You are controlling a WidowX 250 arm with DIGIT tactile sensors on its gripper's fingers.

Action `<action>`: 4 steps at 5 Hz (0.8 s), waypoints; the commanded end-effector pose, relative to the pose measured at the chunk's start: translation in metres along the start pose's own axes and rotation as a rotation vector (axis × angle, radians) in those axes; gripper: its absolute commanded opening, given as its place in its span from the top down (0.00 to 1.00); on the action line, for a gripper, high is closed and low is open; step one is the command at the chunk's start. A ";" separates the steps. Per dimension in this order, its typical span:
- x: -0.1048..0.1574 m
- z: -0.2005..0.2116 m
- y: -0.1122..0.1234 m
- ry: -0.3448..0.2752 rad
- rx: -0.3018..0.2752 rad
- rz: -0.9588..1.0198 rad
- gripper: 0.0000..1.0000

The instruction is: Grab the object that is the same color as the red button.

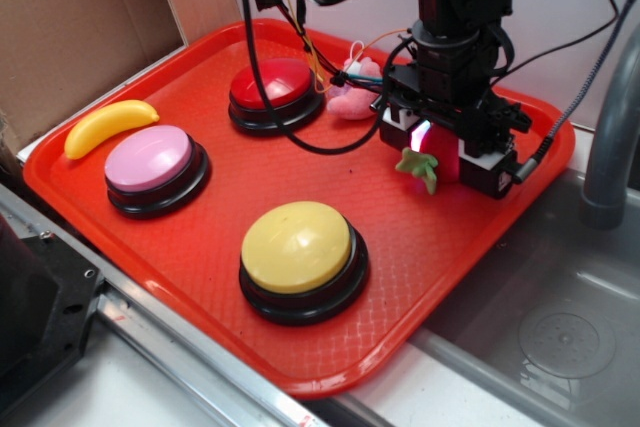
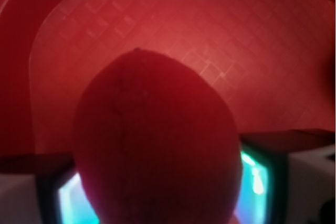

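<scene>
Your pincer (image 1: 440, 154) grips the red plush strawberry (image 2: 157, 145) at the tray's (image 1: 200, 247) three o'clock edge.
Its green leaf (image 1: 420, 167) pokes out toward nine o'clock; the red button (image 1: 272, 87) sits at ten o'clock from it, well apart, with the pink plush toy (image 1: 352, 97) between.

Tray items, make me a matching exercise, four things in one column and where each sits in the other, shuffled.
Exterior view.

Things:
1. glossy dark-red dome button
2. yellow plastic banana
3. fuzzy red plush strawberry
4. yellow dome button on a black base

Places:
A. between the gripper fingers
B. near front edge of the red tray
C. tray's left edge, beside the pink dome button
D. back of the tray, near the pink plush toy

Pairs: 1-D, 2-C, 3-A, 4-B
</scene>
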State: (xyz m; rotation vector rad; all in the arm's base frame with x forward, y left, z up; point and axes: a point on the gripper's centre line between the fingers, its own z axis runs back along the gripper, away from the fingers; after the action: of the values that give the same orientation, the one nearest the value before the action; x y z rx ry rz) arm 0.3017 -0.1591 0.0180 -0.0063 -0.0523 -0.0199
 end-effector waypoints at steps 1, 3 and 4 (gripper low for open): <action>0.007 0.081 0.019 -0.079 0.031 0.000 1.00; -0.021 0.149 0.069 -0.069 -0.053 0.032 1.00; -0.043 0.172 0.095 -0.101 -0.096 0.057 1.00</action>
State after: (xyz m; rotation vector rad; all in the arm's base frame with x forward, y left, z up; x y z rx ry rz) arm 0.2516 -0.0664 0.1724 -0.0930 -0.0949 0.0371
